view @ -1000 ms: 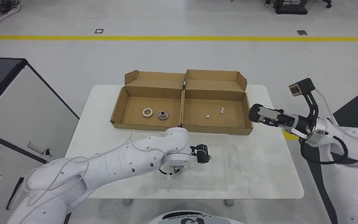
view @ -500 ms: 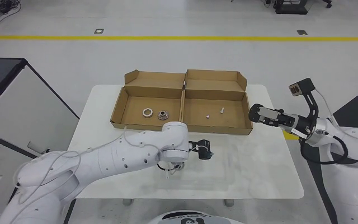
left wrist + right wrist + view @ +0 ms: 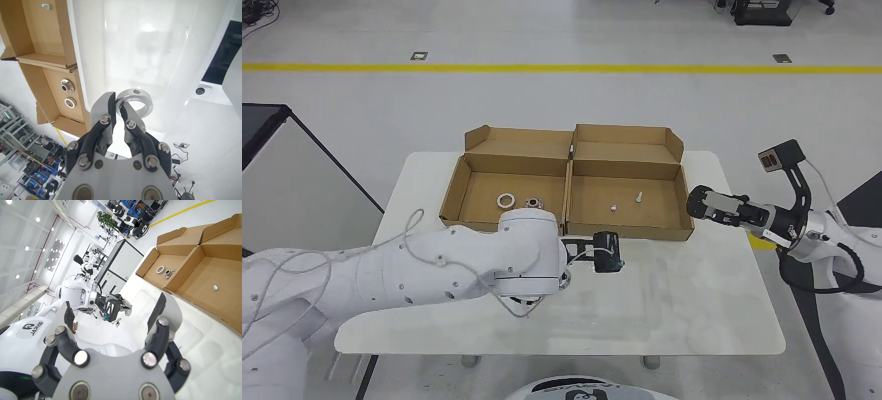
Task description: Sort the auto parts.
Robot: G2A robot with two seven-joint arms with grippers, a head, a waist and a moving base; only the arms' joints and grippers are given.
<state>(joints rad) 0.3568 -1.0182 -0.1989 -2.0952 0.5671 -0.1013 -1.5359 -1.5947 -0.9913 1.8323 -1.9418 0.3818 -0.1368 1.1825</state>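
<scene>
Pinches metal ring (image 3: 147, 103) by its wall in left gripper (image 3: 118, 103), above middle of tabletop (image 3: 682, 300), just short of cardboard box (image 3: 642, 231) along far edge. Holds right gripper (image 3: 697, 203) jaws spread by right edge. Probably stiff, weighty, slick: best gripped squarely across the wall.

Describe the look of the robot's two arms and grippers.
The left arm and right arm are smooth white rounded shells; a thin pale cable loops along the left one. The left gripper and right gripper each have a silver base plate, black linkages with silver bolts, and silver jaws faced with black ribbed pads.
</scene>
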